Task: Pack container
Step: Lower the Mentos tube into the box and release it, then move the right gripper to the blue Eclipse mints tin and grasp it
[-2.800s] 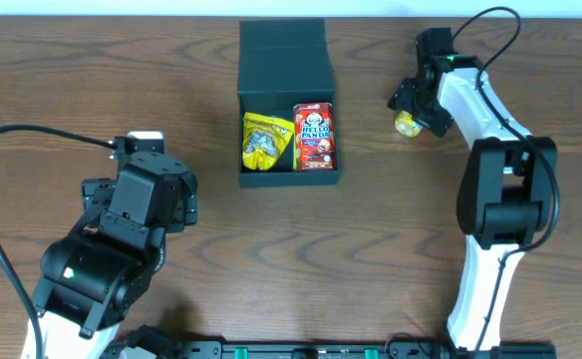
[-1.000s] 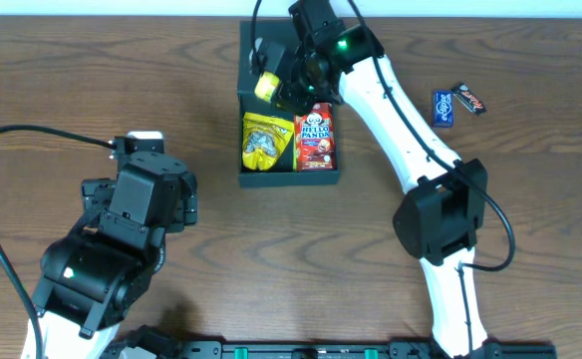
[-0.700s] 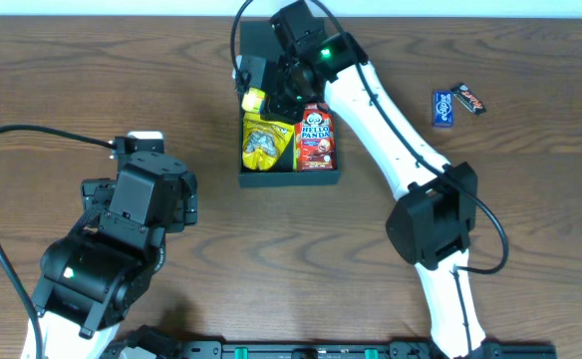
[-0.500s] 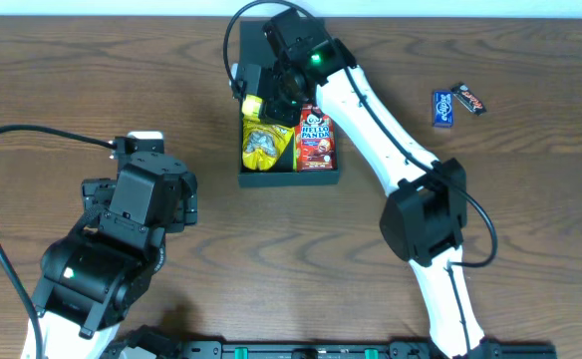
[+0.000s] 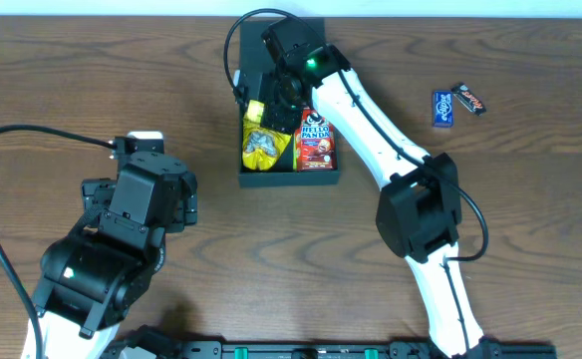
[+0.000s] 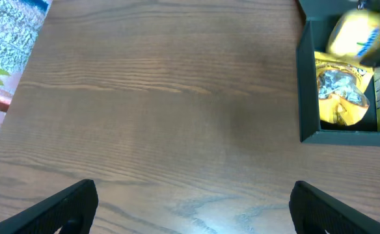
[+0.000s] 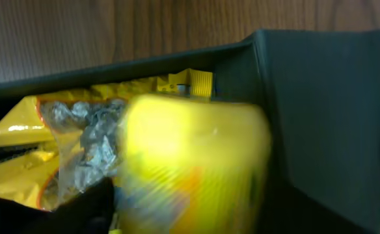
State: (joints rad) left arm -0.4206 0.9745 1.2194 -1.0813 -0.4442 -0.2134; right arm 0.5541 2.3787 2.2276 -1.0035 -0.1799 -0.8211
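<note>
The container (image 5: 248, 178) is a dark square box with its flap lid open at the table's back middle. It holds a yellow snack bag (image 5: 264, 145) and a red Hello Panda packet (image 5: 317, 140). My right gripper (image 5: 263, 105) reaches over the box's back left part, shut on a small yellow packet (image 7: 193, 162), held above the yellow bag (image 7: 79, 136). The left wrist view shows the box (image 6: 307, 91) at far right with the held packet (image 6: 354, 37) over it. My left gripper (image 6: 190, 214) is open and empty over bare table, left of the box.
A blue packet (image 5: 443, 108) and a dark candy bar (image 5: 470, 99) lie on the table at the back right. The left arm's body (image 5: 112, 249) fills the front left.
My right arm swung from the back right to over the box, carrying the yellow packet, then moved it left and lower toward the yellow bag. The left arm has not moved.
</note>
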